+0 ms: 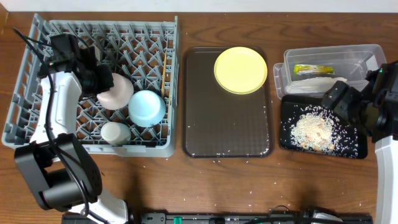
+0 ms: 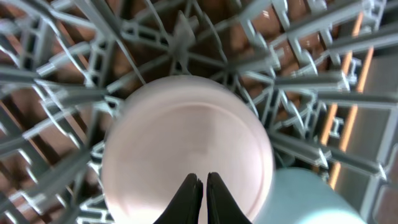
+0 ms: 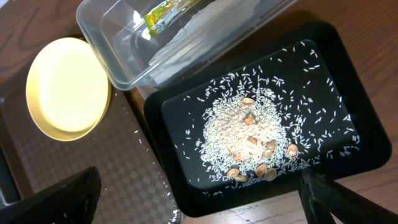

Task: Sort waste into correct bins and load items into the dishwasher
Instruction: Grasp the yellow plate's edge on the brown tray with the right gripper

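overhead / rack: grey dish rack (image 1: 93,23) sits just left of the brown tray (image 1: 227,124). white bowl (image 1: 117,92), light blue bowl (image 1: 147,107) and small white cup (image 1: 115,132) are upturned inside. chopsticks (image 1: 163,73) are by the rack wall nearest the tray.
overhead / left gripper (image 1: 104,84): over the white bowl, on the rack side away from the tray.
overhead / plate: yellow plate (image 1: 240,70) on the tray's far right corner. only item not racked, prob. next.
overhead / bins: clear tub (image 1: 367,53) and black tray (image 1: 289,140) just right of the brown tray. wrapper (image 1: 314,70) + napkin (image 1: 317,84) in the tub, rice (image 1: 314,130) in the black tray.
overhead / strays: loose grains (image 1: 217,160) on the table (image 1: 280,186) along the brown tray's near edge. likely need clearing.
left wrist / grip: fingers together, nothing btw them, just above the bowl's upturned base. contact: can't tell.
left wrist / how-to: lift straight up before heading toward the tray. pegs (image 2: 298,81) crowd all round and the blue bowl is just beside, so a sideways move could knock it.
right wrist / right gripper (image 3: 199,211): fingers wide apart, empty, above the black tray.
right wrist / plate tip: plate lies flat w/ a thin rim. come in low from the tray's open middle.
right wrist / in the way: tub wall near the plate's edge.
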